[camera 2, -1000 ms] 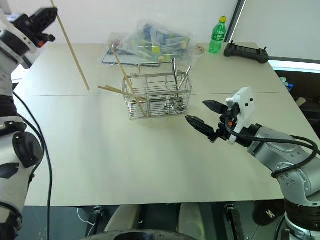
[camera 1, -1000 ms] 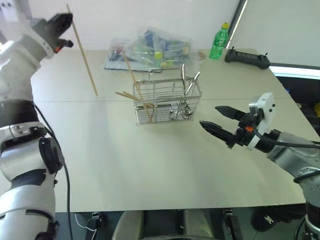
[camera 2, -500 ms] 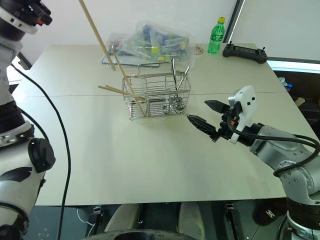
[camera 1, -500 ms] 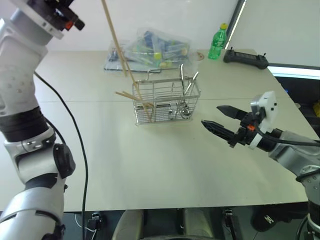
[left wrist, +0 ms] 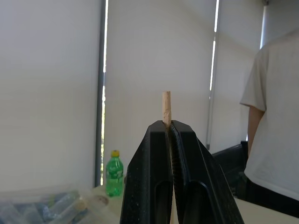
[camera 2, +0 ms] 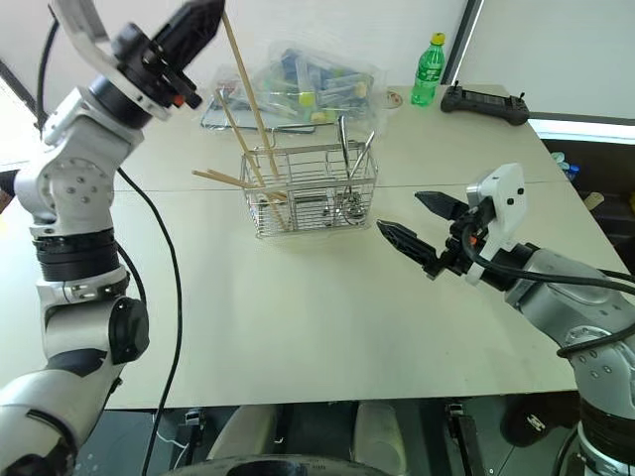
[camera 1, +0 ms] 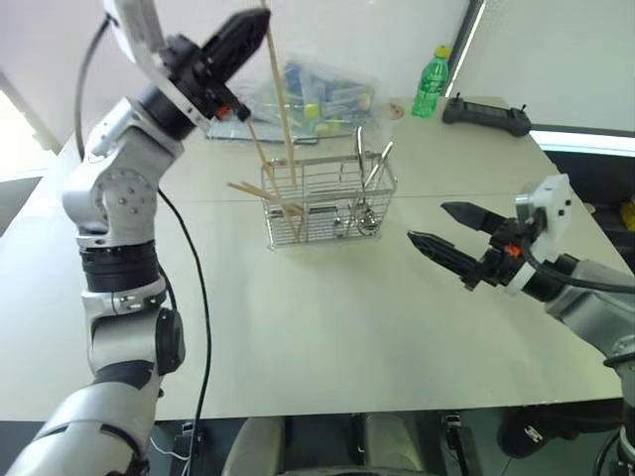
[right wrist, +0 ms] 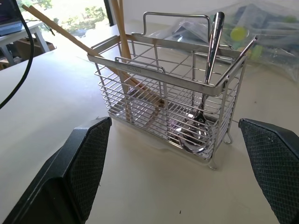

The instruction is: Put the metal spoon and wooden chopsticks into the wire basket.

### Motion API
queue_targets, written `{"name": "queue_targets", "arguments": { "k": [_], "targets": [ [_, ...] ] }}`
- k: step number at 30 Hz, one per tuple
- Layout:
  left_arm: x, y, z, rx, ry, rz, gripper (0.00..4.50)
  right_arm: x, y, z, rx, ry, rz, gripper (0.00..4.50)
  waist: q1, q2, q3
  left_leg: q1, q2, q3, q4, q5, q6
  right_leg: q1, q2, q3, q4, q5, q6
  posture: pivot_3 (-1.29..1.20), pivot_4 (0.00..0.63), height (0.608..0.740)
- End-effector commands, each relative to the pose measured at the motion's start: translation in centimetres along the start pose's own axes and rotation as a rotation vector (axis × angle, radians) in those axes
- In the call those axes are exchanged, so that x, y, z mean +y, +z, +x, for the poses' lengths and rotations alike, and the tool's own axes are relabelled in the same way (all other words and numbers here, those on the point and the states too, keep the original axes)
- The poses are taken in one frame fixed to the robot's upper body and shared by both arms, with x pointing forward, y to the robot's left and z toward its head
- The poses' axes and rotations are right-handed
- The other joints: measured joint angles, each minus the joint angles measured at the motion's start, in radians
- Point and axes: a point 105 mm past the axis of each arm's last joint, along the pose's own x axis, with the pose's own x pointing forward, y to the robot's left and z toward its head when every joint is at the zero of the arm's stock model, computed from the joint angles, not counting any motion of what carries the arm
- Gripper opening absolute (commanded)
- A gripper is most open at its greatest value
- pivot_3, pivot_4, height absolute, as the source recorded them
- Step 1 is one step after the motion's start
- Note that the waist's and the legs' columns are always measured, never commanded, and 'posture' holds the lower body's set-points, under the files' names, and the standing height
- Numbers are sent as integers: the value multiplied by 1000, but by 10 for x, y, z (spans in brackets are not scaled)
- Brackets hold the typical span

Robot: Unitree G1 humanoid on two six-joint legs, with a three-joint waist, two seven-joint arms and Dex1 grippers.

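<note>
The left gripper (camera 1: 248,30) is up high on the far left, above the wire basket (camera 1: 327,198). Its two black fingers are pressed tight on one wooden chopstick (camera 1: 281,94). The stick hangs almost straight down, and its low tip is at the left end of the basket's top. I cannot tell if the tip is inside yet.

The basket stands in the middle of the table (camera 1: 298,327). More chopsticks (right wrist: 93,44) lean in its left end and stick out to the left. The metal spoon (right wrist: 210,51) stands in its right end, bowl down.

The right gripper (camera 1: 446,233) is to the right of the basket, a bit nearer. Its fingers are spread wide and hold nothing.

A clear plastic bag (camera 1: 317,94) and a green bottle (camera 1: 434,84) sit at the far side.
</note>
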Motion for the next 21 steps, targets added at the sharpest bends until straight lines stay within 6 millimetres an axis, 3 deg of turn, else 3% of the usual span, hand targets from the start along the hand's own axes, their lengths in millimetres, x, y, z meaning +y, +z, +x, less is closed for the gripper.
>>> {"name": "queue_targets", "arguments": {
  "k": [1, 4, 7, 14, 18, 21],
  "targets": [
    [-6, 6, 1, -30, -20, 37, 23, 3, 12, -4, -33, -6, -41, 4500, 0, 0, 0, 0, 0, 0, 0, 0, 0, 0, 0, 0, 0, 0, 0, 0, 150, 731],
    [-9, 0, 0, -20, -28, 1, 23, 3, 12, -4, -37, -8, -39, 4500, 0, 0, 0, 0, 0, 0, 0, 0, 0, 0, 0, 0, 0, 0, 0, 0, 150, 731],
    [-11, -3, -3, -33, -22, -59, 960, 2, 12, -3, -43, -8, -30, 4500, 0, 0, 0, 0, 0, 0, 0, 0, 0, 0, 0, 0, 0, 0, 0, 0, 150, 731],
    [-19, 4, -9, -36, -44, -76, 4347, 0, 13, -1, -49, -5, -21, 4500, -1, 0, 0, 0, 0, 0, 1, 0, 0, 0, 0, 0, 0, 0, 0, 0, 150, 731],
    [-17, 12, -10, -14, -47, -50, 4479, -1, 12, 1, -48, 1, -20, 4500, 0, 1, 0, 0, 0, 0, 1, 0, 0, 0, 0, 0, 0, 0, 0, 0, 150, 731],
    [-9, 31, -14, 22, -78, 19, 4479, -4, 14, 1, -45, 5, -31, 4500, -2, 0, 0, 0, 0, 0, 1, 0, 0, 0, 0, 0, 0, 0, -1, 0, 150, 731]
  ]
}}
